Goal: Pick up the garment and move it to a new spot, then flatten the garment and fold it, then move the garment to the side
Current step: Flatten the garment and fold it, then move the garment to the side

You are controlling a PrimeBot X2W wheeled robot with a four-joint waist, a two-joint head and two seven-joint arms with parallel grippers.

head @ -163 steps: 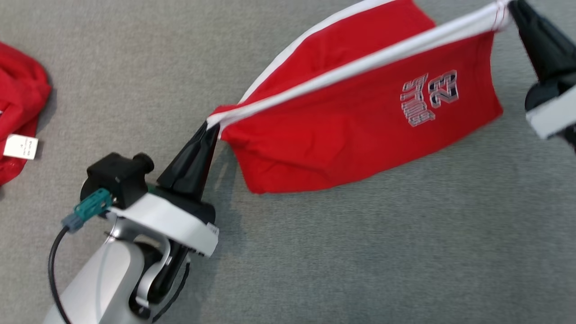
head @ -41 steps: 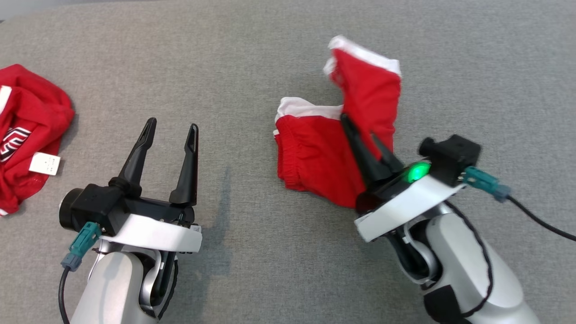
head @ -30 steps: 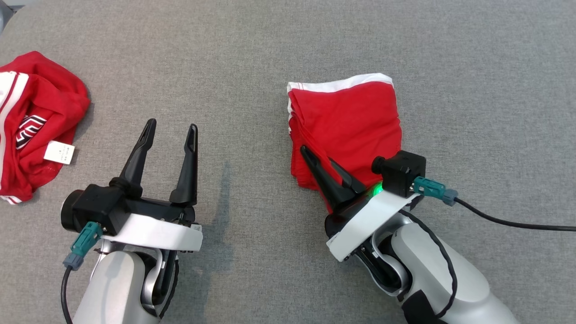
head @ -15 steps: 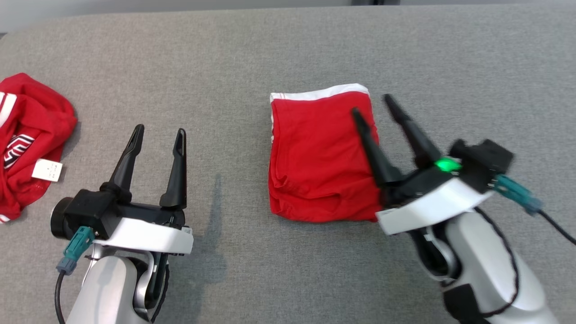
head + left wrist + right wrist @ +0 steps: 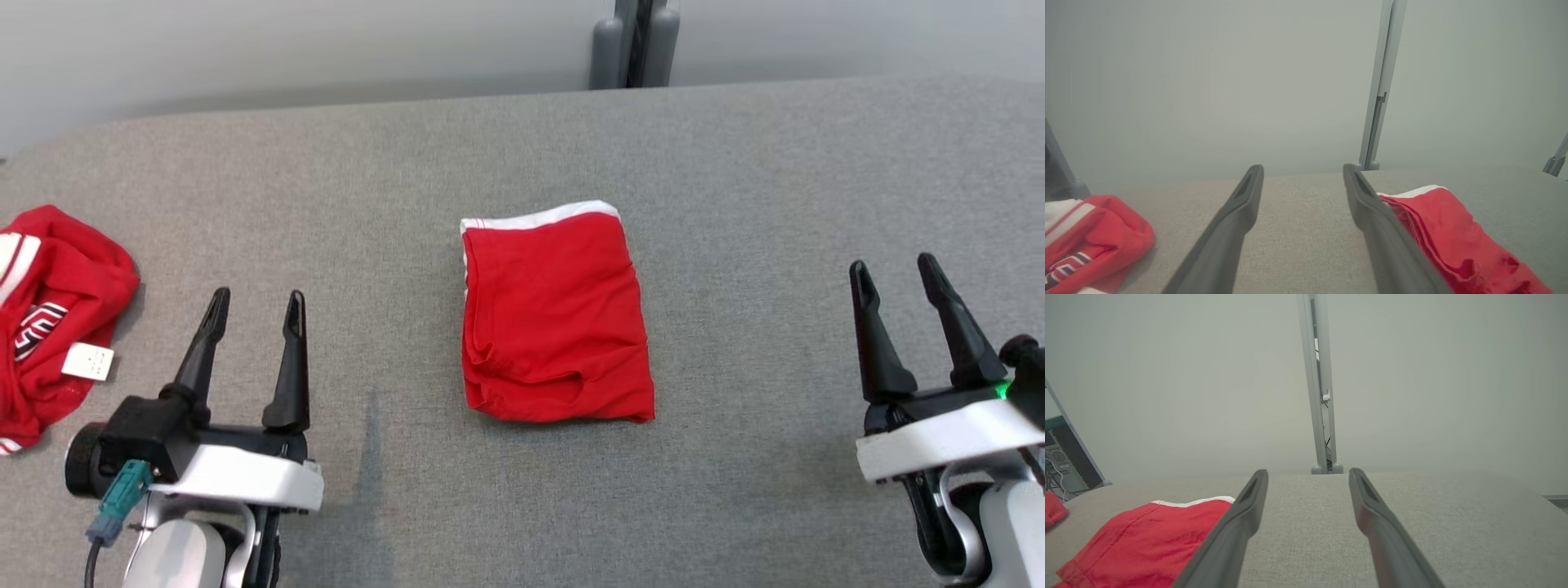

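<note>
The left gripper stood released, its two dark fingers spread with nothing between them, well above the grey woven counter. The right gripper was likewise spread wide and empty. Between the two, well apart from each, lay the red fabric garment with a white trim band. It was folded into a rough rectangle, to the right of the left gripper and to the left of the right one. The white band sat at the edge farthest from both grippers, and the nearest edge was bunched, with loose layers bulging unevenly.

The fold looked finished, so the move to the side seemed to be what was left, and that was where trouble could start. A pinch that caught only the top layer at the bunched near edge would probably let the lower layers drop and open the fold as it rose. Dragging instead of lifting risked the woven counter gripping the cloth and rolling the stack. Fingers driven in too flat could shove the garment ahead of them and wrinkle it.

Out to the left of the left gripper lay a crumpled red garment with white stripes and a white label. Carrying the folded piece that way might set it on or against that heap, or the left gripper might close on the wrong cloth.
</note>
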